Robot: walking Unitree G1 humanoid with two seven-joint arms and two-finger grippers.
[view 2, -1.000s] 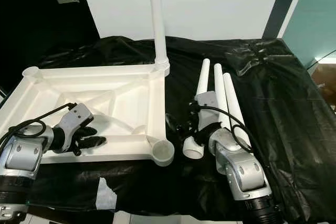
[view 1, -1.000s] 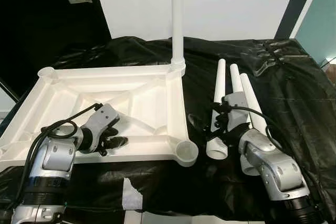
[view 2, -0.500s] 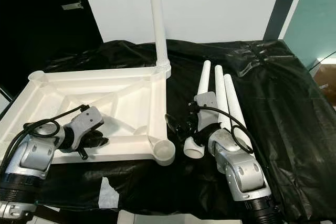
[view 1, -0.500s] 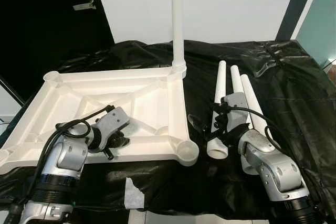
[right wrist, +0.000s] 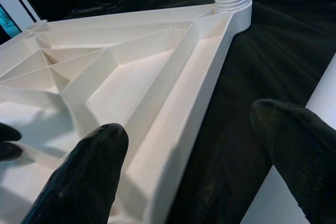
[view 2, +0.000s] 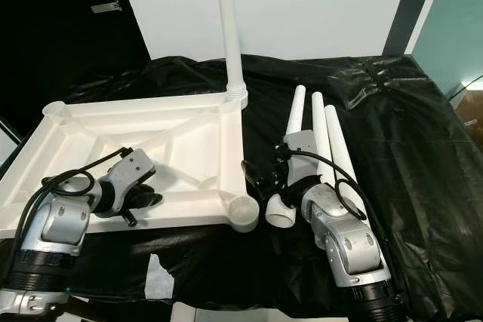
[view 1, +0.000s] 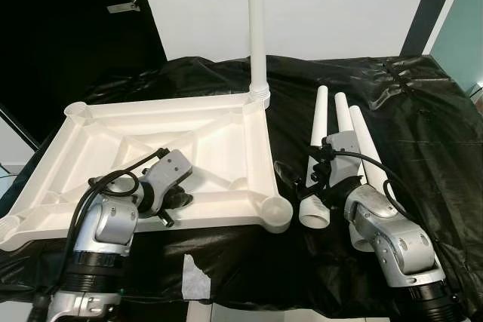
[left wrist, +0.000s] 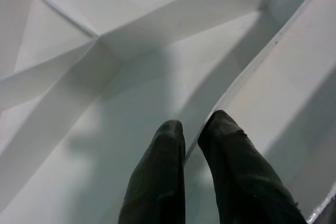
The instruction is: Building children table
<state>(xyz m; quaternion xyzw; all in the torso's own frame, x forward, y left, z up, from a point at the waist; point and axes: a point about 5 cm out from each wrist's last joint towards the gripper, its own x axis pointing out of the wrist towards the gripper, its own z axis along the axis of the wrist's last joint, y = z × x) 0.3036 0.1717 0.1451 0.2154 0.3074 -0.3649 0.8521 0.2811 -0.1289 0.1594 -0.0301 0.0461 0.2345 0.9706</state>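
The white table top (view 1: 113,130) lies upside down on the black cloth. One white leg (view 1: 256,28) stands upright in its far right corner socket. Three loose legs (view 1: 338,122) lie side by side to the right of it. My left gripper (view 1: 177,200) is at the near rim, its fingers (left wrist: 160,166) shut on a thin rib of the table top (left wrist: 247,72). My right gripper (right wrist: 191,121) hangs open over the cloth between the table top's right rim (right wrist: 194,77) and the nearest loose leg (view 1: 315,186), with nothing between its fingers.
The near right corner socket (view 1: 278,210) holds no leg. A scrap of white tape (view 1: 196,277) hangs at the cloth's front edge. A dark doorway stands at the back left and a white wall (view 1: 339,5) behind.
My left wrist has turned and shifted right along the near rim, and its fingers have closed on the rib. The right arm has stayed put. The camera shifted slightly.
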